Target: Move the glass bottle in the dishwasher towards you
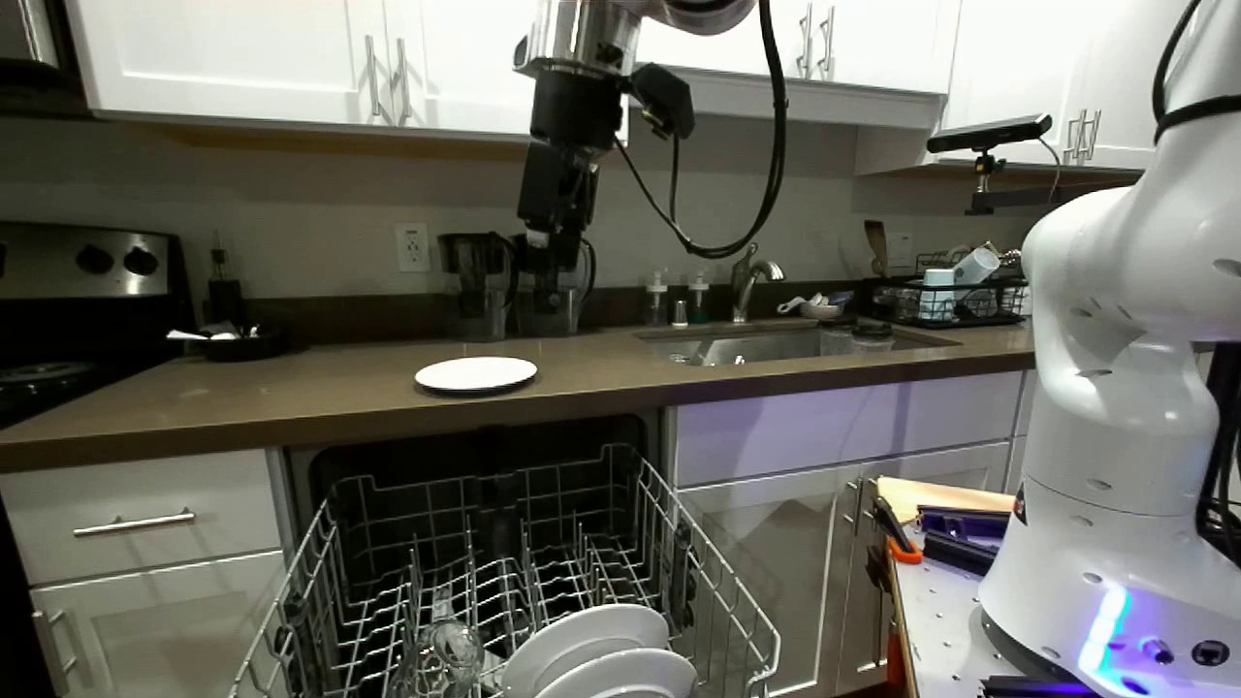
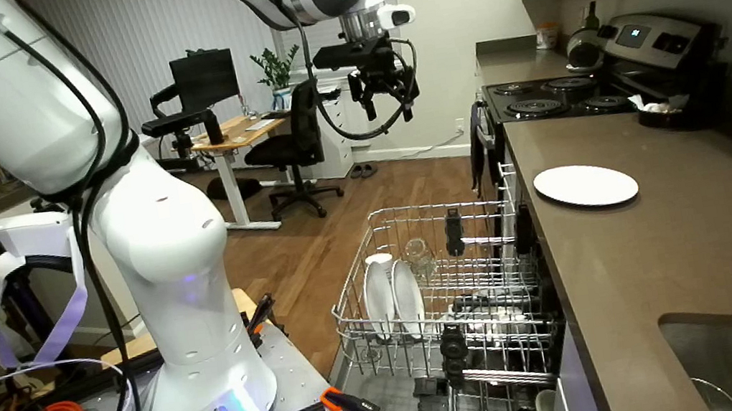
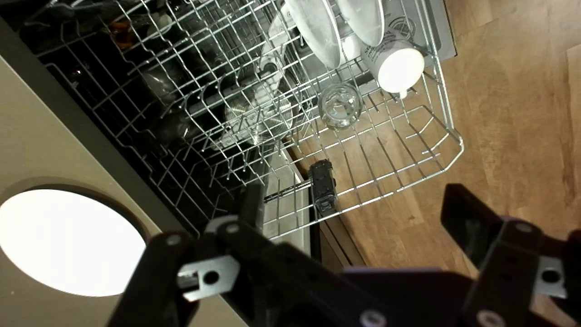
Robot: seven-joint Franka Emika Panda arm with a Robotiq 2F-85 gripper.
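Note:
The clear glass bottle is in the dishwasher's pulled-out wire rack [image 3: 447,113], seen nearly end-on in the wrist view. It also shows in both exterior views [image 1: 451,650] [image 2: 419,253], beside two white plates. Its full outline is hard to make out against the wires. The dishwasher [image 1: 475,441] has a dark cavity under the counter. My gripper [image 3: 356,204] is open and empty, with wide-apart fingers. It is high above the rack, pointing down, in both exterior views [image 1: 557,281] [image 2: 388,113]. It is well apart from the bottle.
Upright white plates [image 3: 317,34] and a white cup [image 3: 399,68] stand beside the bottle in the rack. A white plate [image 1: 475,373] lies on the brown counter [image 2: 685,201], whose edge borders the dishwasher. White cabinets [image 1: 242,58] hang above. Dark pitchers [image 1: 475,281] stand at the wall.

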